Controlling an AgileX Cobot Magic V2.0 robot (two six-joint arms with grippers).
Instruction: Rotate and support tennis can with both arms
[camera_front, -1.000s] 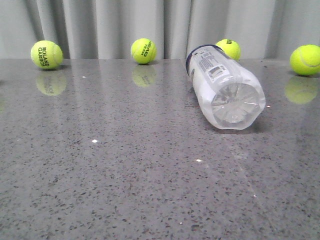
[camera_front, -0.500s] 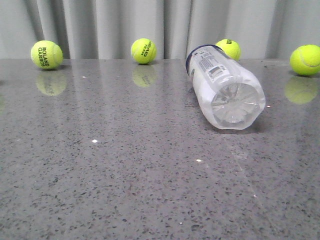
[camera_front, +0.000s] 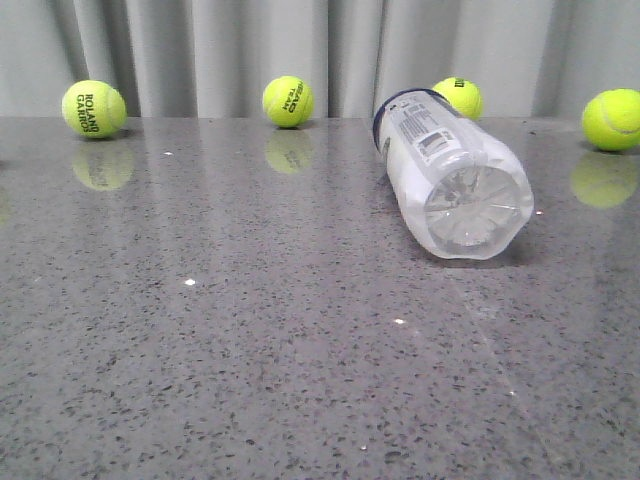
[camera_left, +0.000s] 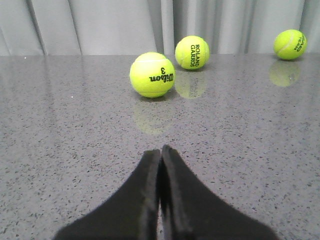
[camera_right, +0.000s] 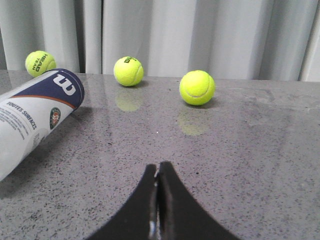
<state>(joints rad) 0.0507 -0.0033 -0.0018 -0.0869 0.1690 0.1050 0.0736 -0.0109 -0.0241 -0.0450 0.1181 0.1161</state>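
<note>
Almost no change from a second ago: tennis can (camera_front: 450, 175) lying on its side on the grey surface (camera_front: 250, 350), right of centre in the front view. Left tool (camera_left: 160, 155) and right tool (camera_right: 158, 170) pressed together, far from it. Task not begun.

Bright, even light — the glossy table (camera_front: 250, 330) mirrors the balls (camera_front: 94, 109), shadows soft, focus sharp.
</note>
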